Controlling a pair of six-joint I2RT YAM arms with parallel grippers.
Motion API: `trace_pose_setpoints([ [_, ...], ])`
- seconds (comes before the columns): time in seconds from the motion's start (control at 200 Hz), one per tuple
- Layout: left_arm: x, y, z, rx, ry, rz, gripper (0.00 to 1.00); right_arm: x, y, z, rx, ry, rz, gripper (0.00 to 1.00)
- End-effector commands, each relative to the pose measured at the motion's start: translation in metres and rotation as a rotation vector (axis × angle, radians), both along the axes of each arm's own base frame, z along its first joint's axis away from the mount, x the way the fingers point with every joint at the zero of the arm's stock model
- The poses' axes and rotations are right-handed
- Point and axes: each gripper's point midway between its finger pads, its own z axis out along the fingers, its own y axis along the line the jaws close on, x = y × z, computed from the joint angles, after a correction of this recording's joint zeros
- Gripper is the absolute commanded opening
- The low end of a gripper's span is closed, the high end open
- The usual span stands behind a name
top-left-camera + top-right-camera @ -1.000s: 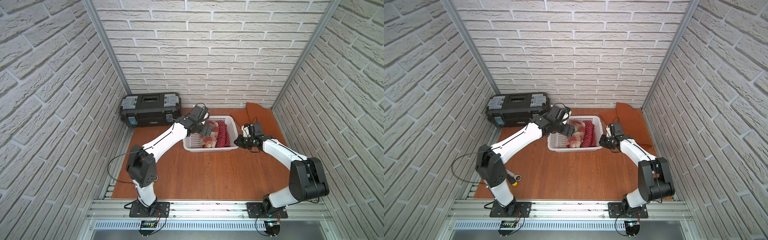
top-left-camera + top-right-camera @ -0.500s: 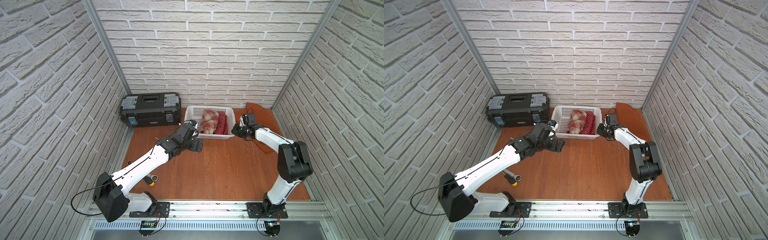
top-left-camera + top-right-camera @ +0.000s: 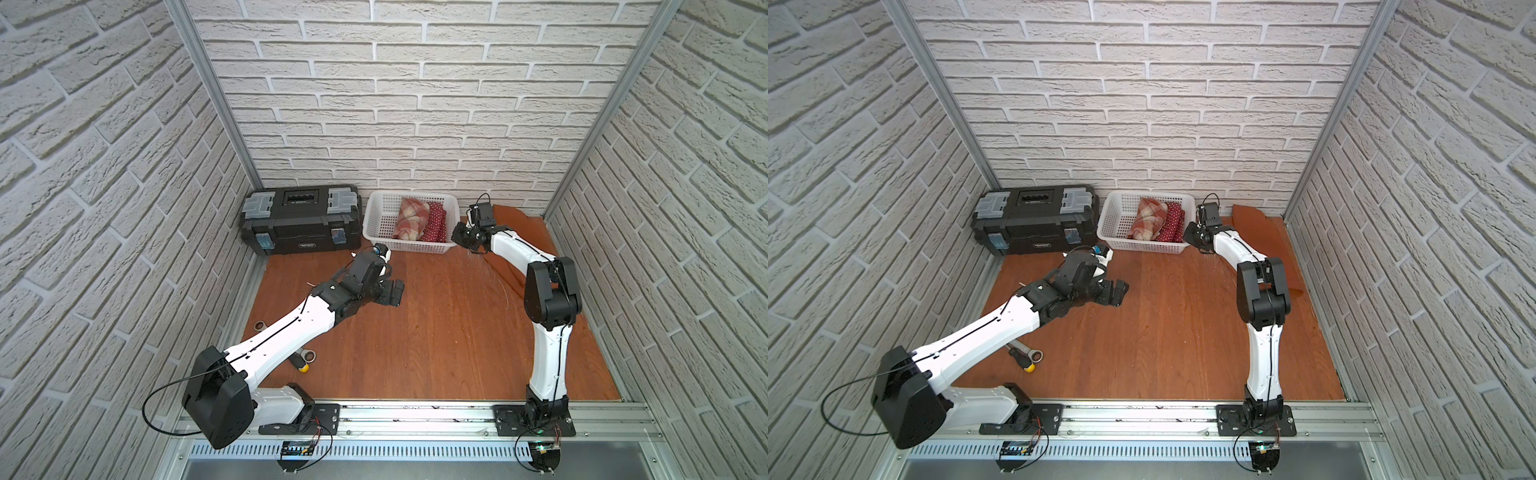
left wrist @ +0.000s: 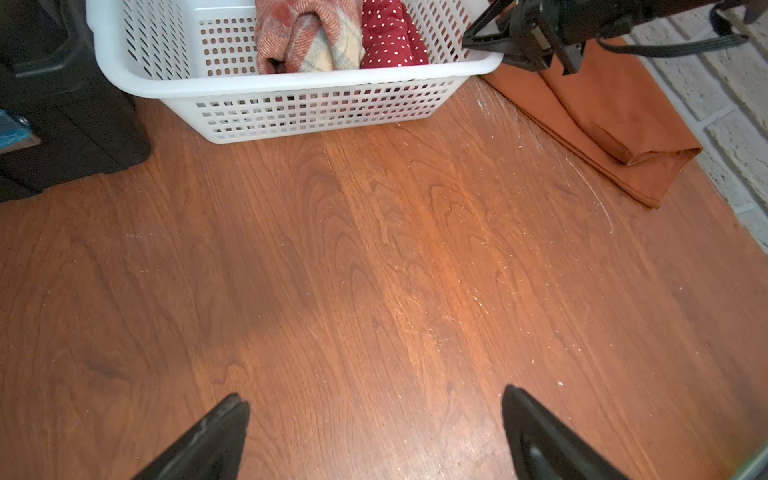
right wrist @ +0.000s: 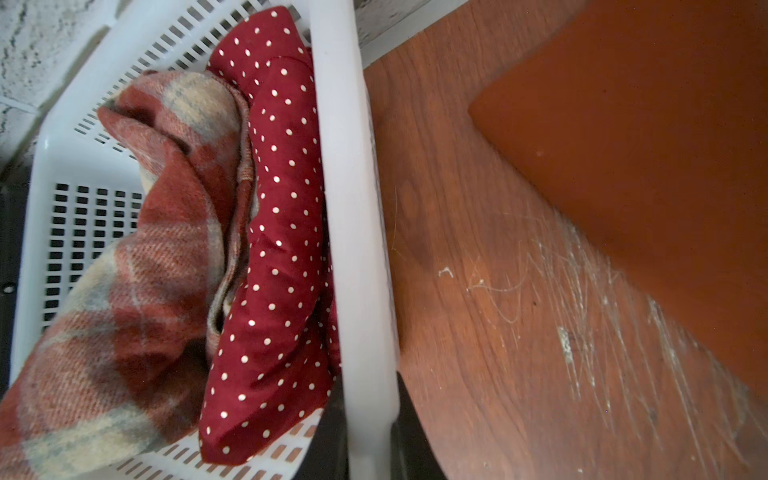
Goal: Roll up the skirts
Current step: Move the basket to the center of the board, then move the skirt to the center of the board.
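Left fingers (image 3: 395, 293) are spread wide and empty, hovering over the bare surface (image 3: 436, 332). Right fingers (image 3: 457, 237) are pressed together on the side wall of the white basket (image 4: 291, 85), pinching its rim. Just inside that wall from them sits the polka-dot skirt (image 3: 435, 222), with the plaid skirt (image 3: 409, 218) beyond it, both bundled. On their other side, partly beneath that arm, the rust-orange skirt (image 4: 615, 116) lies flat; it looks like the one left to roll. Danger: pull away without letting go and the light basket tips, spilling both bundles. A shallow pinch on that folded cloth may raise only its top layer.
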Motion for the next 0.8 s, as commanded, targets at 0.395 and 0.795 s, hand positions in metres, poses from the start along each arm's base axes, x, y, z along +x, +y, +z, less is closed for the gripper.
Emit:
trace_pose_setpoints([
  [0.395, -0.009, 0.002, 0.004, -0.104, -0.029, -0.008, 0.98, -0.04, -0.078, 0.109, -0.423, -0.123, -0.083, 0.54],
  [0.795, -0.035, 0.002, 0.003, -0.21, 0.012, -0.034, 0.98, -0.192, -0.167, 0.025, -0.471, 0.27, -0.226, 0.65],
])
